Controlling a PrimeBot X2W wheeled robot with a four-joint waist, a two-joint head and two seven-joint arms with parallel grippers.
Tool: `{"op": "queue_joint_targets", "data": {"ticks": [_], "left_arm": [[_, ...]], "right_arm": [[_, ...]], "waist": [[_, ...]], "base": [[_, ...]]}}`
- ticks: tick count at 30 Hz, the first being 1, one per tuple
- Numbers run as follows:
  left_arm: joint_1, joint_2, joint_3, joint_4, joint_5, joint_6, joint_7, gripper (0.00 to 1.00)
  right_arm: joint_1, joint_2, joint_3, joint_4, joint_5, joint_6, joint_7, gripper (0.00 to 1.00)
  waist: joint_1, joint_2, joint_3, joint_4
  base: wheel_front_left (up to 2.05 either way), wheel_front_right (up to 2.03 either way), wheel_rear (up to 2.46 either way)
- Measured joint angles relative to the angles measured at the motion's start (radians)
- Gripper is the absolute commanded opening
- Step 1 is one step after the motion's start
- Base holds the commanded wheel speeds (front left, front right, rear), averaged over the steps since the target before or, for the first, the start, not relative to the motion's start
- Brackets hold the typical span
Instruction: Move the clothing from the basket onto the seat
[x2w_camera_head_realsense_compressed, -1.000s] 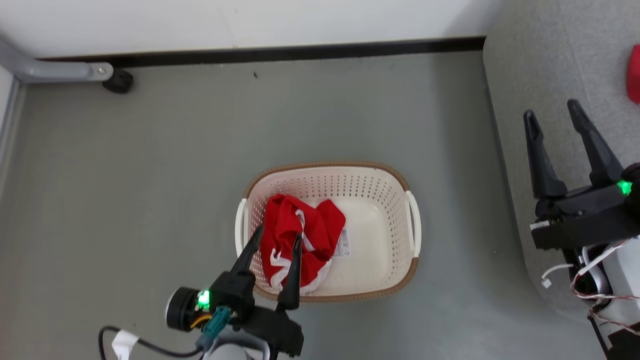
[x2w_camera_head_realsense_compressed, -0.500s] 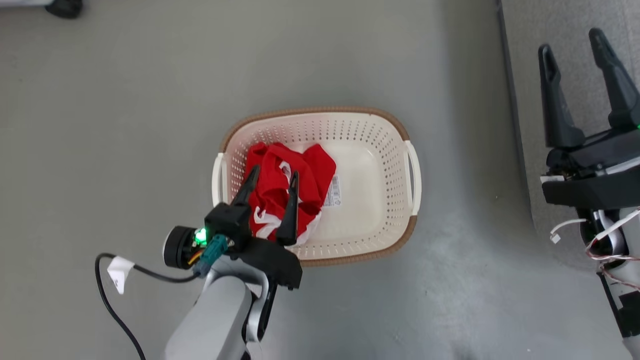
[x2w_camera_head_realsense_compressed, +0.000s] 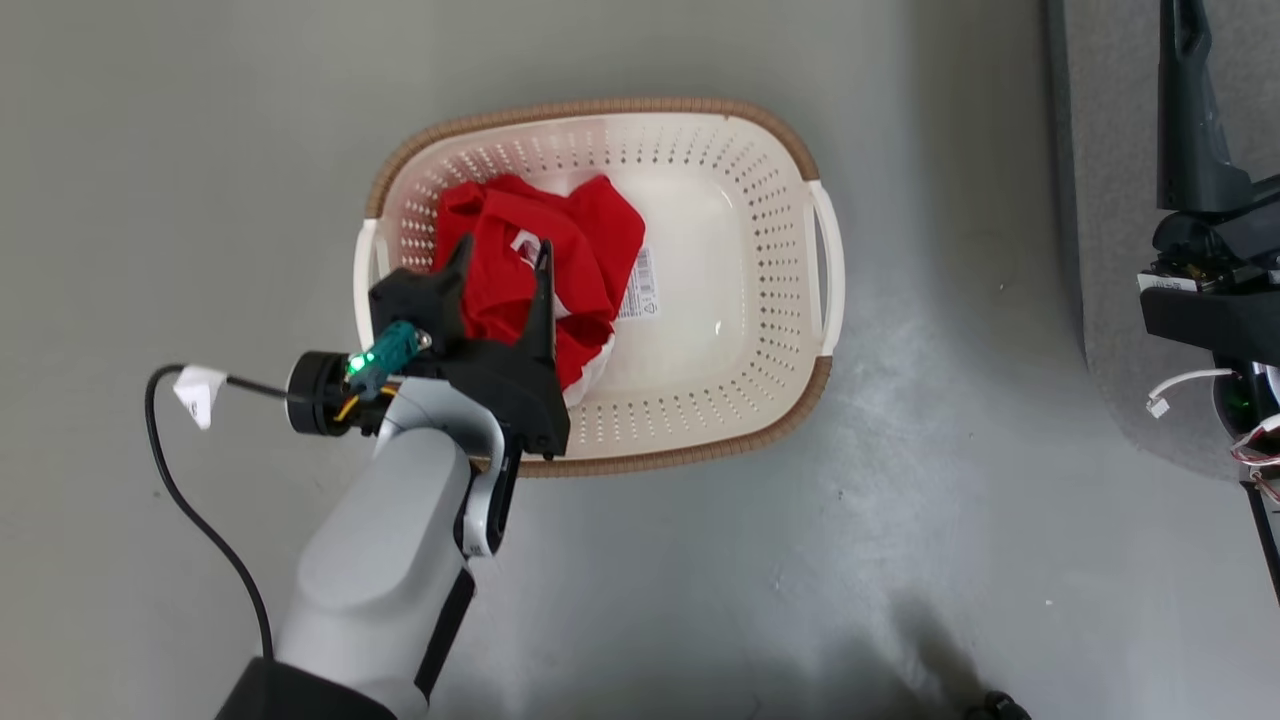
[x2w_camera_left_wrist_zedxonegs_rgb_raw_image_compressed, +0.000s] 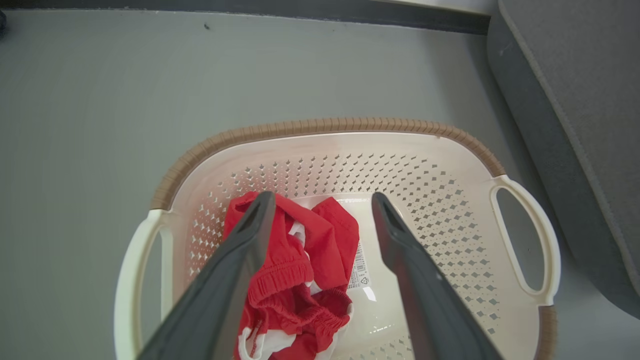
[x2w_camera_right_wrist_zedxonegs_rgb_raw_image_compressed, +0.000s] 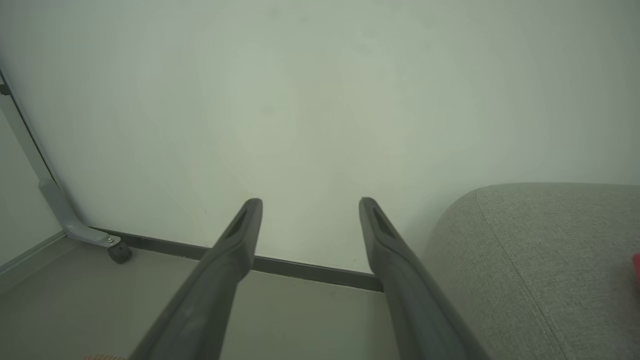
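Note:
The cream basket (x2w_camera_head_realsense_compressed: 600, 106) with a brown rim stands on the grey floor. Red clothing (x2w_camera_head_realsense_compressed: 590, 230) with white trim lies bunched in its left half. My left gripper (x2w_camera_head_realsense_compressed: 503, 250) hangs open just above that heap, one finger on each side of its near part, holding nothing. The left wrist view shows the same open gripper (x2w_camera_left_wrist_zedxonegs_rgb_raw_image_compressed: 322, 196) over the clothing (x2w_camera_left_wrist_zedxonegs_rgb_raw_image_compressed: 300, 260) inside the basket (x2w_camera_left_wrist_zedxonegs_rgb_raw_image_compressed: 325, 125). The grey seat (x2w_camera_head_realsense_compressed: 1120, 300) lies to the right. My right gripper (x2w_camera_right_wrist_zedxonegs_rgb_raw_image_compressed: 310, 201) is open and empty beside the seat (x2w_camera_right_wrist_zedxonegs_rgb_raw_image_compressed: 540, 260), where a red sliver (x2w_camera_right_wrist_zedxonegs_rgb_raw_image_compressed: 636, 270) shows.
A label sticker (x2w_camera_head_realsense_compressed: 637, 290) lies on the basket's bare bottom. A black cable with a white tag (x2w_camera_head_realsense_compressed: 195, 390) trails from my left wrist. A pale wall with a dark baseboard (x2w_camera_right_wrist_zedxonegs_rgb_raw_image_compressed: 300, 267) and a grey frame leg on a caster (x2w_camera_right_wrist_zedxonegs_rgb_raw_image_compressed: 119, 252) stand beyond.
The head camera has tilted down, shifting the whole picture. My left gripper has come forward and lower over the red clothing, still open. The right gripper stays open.

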Motion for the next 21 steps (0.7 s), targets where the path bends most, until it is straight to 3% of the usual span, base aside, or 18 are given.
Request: {"op": "queue_joint_targets", "data": {"ticks": [21], "left_arm": [[-0.215,-0.006,0.032,0.285,-0.060,0.000,0.165,1.00]], "right_arm": [[-0.029,0.013,0.017,-0.016,0.002,0.008,0.000,1.00]], "waist": [[-0.0002,-0.0001,0.135,-0.041]], "base": [[0.00,0.00,0.00]]}}
